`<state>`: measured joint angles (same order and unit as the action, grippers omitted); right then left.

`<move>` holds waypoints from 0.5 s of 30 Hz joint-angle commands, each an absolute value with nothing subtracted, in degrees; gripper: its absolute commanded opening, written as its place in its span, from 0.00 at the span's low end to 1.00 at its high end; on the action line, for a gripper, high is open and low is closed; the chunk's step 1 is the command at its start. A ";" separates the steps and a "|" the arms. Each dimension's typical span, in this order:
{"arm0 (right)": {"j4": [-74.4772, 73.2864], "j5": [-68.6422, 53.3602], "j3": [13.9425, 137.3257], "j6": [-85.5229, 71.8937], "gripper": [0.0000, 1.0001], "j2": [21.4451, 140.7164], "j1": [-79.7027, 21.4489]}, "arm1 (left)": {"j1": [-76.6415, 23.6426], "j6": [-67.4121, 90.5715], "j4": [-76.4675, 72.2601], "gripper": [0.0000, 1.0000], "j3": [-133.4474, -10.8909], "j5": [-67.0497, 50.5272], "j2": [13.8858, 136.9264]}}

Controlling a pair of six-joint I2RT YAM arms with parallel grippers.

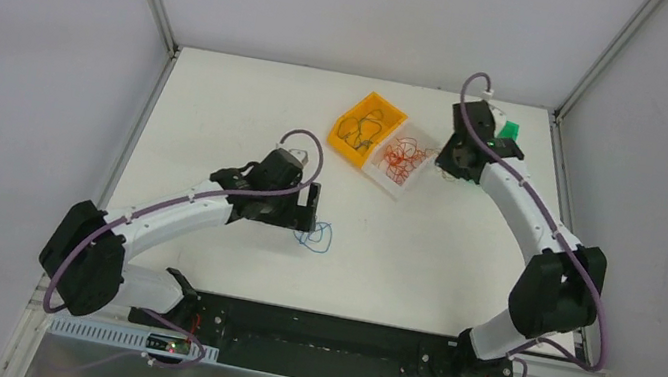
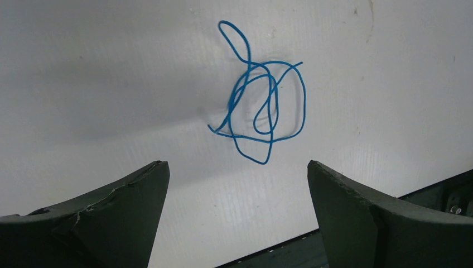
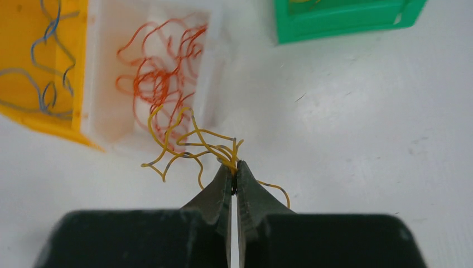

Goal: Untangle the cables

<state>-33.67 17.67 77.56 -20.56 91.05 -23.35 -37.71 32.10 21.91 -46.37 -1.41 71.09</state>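
- Closest, my right gripper [image 3: 234, 176] is pressed together, its tips pinching a yellow cable [image 3: 184, 139] whose curls reach toward the white bin [image 3: 215, 61].
- Equally close, my left gripper [image 2: 237, 163] is spread wide, holding nothing, over the white table [image 2: 83, 84].
- Farther off, a yellow bin [image 3: 79, 84] holds dark cables [image 1: 356, 131]. The white bin, touching it, holds red-orange cables [image 3: 162, 72]. A green bin [image 3: 346, 22] sits apart.
- Smallest, the blue cable [image 2: 262, 95] lies in a loose tangle on the table, just ahead of my left fingers, untouched.
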 commanded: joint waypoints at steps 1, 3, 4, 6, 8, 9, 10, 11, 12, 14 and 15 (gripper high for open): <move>-34.14 12.75 80.29 -19.62 0.00 91.01 -12.50 | -42.29 30.05 21.45 0.98 -50.75 1.90 76.53; -32.36 11.54 81.18 -20.98 0.00 92.79 -7.69 | -43.83 29.73 21.45 0.98 -51.95 3.95 79.29; -31.70 11.64 82.11 -21.56 0.00 94.47 -6.37 | -44.67 29.67 21.51 0.98 -52.60 5.23 80.53; -30.45 11.84 84.98 -22.20 0.00 98.41 -4.47 | -45.73 29.50 21.64 0.98 -53.47 7.05 82.20; -31.59 12.25 90.10 -22.28 0.00 102.89 -3.34 | -46.88 28.94 21.89 0.98 -54.30 8.63 83.32; -32.30 13.04 92.69 -22.27 0.00 105.10 -2.86 | -47.38 28.66 22.00 0.98 -54.72 9.49 83.85; -32.91 13.96 95.25 -22.26 0.00 107.28 -2.55 | -47.91 28.20 22.24 0.97 -55.25 10.47 84.46; -33.11 14.97 97.37 -22.34 0.00 109.24 -2.24 | -48.39 27.84 22.57 0.97 -55.74 11.23 85.19; -33.20 16.23 99.38 -22.23 0.00 111.10 -2.06 | -48.83 27.59 22.93 0.97 -56.38 11.84 85.96; -33.60 21.02 103.34 -21.53 0.00 115.03 -2.02 | -49.57 27.10 23.91 0.98 -57.58 12.88 87.63; -33.81 22.64 105.37 -21.10 0.00 117.12 -2.00 | -50.05 27.00 24.37 0.97 -58.05 13.25 88.43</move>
<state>-32.73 15.55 97.45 -21.63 112.01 -2.33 -48.47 29.06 22.33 -54.50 8.51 86.06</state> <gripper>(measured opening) 0.019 0.976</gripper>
